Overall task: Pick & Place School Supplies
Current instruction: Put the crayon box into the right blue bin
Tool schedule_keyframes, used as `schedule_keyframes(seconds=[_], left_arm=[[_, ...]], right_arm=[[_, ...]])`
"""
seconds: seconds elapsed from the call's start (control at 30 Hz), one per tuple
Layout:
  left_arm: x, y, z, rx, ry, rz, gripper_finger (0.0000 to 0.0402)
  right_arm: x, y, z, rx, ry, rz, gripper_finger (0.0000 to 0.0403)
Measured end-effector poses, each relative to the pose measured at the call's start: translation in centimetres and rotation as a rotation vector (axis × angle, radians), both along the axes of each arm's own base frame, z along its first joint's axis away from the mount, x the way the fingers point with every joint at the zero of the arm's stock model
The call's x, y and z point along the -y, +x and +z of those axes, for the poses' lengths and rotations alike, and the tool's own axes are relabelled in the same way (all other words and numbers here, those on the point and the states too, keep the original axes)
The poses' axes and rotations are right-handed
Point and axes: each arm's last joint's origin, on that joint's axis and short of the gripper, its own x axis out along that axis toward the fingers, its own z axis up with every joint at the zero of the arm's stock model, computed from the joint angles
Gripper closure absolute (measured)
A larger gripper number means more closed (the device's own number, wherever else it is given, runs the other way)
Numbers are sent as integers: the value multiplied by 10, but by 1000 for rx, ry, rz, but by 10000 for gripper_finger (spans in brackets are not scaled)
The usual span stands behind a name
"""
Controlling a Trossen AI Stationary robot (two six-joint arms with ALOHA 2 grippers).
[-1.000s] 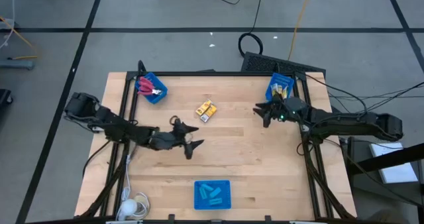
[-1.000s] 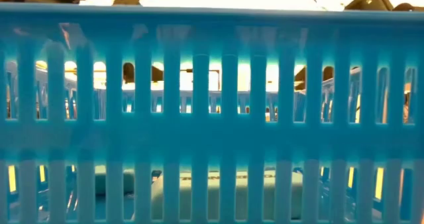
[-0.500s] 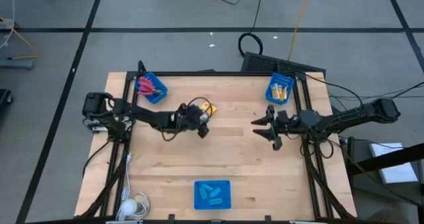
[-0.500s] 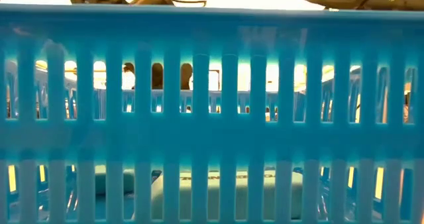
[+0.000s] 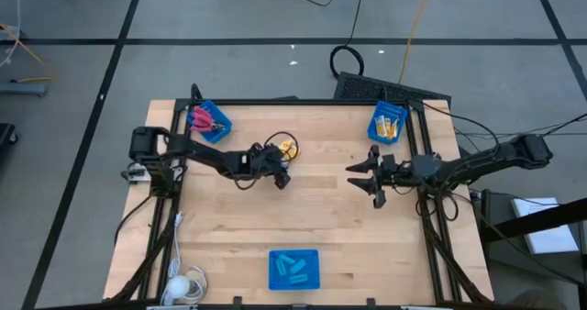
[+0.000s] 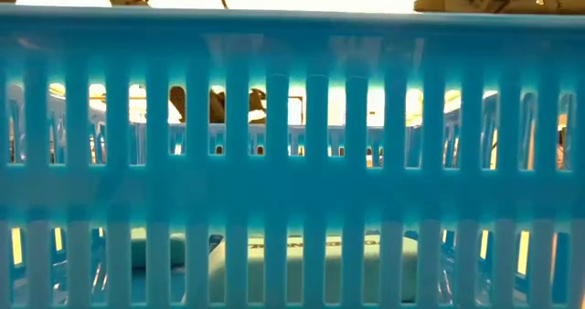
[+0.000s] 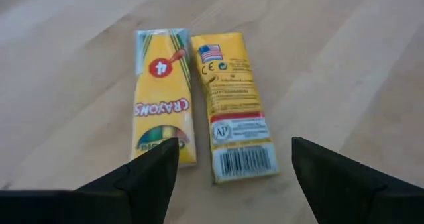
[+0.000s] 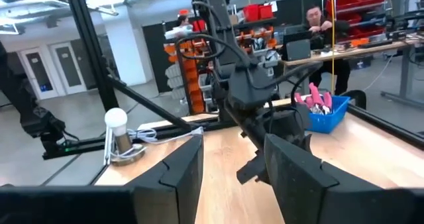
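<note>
Yellow cardboard: two crayon packs (image 7: 202, 105) lie flat on the wooden table (image 5: 321, 218), side by side and touching, in the upper middle of the high view.
My left gripper (image 7: 228, 161): it hangs just over the packs, fingers spread wide, one finger tip over the front-side pack, the other past the back-side pack. It holds nothing.
My right gripper (image 5: 370, 174): it waits right of centre in the high view, jaws parted, holding nothing.
How it will handle: I judge the packs light and thin, the card a little soft, so a hard squeeze could dent it. The printed face looks smooth and may slip.
Where to take hold: across the narrow width of one pack, near its middle, on the long edges.
Risk: the neighbour pack touches it, so one finger has little room between them.
</note>
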Motion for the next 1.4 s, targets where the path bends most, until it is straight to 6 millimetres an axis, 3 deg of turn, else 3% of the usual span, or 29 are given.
schedule_keyframes(seconds=[0.27,0.47,1.0,1.2,1.4], left_arm=[[-2,6,-22,-25,23,-1,115],[-2,3,-25,-74,19,-6,124],[8,0,-29,-125,-28,-63,223],[21,0,-19,-131,0,-178,226],[49,-4,12,-67,28,-338,227]], right_arm=[[0,3,-2,-7,-8,-5,253],[0,3,-3,-16,-9,-5,257],[0,3,-3,-17,-9,-6,258],[0,4,-5,-31,12,-2,259],[0,5,-10,-75,117,1,259]])
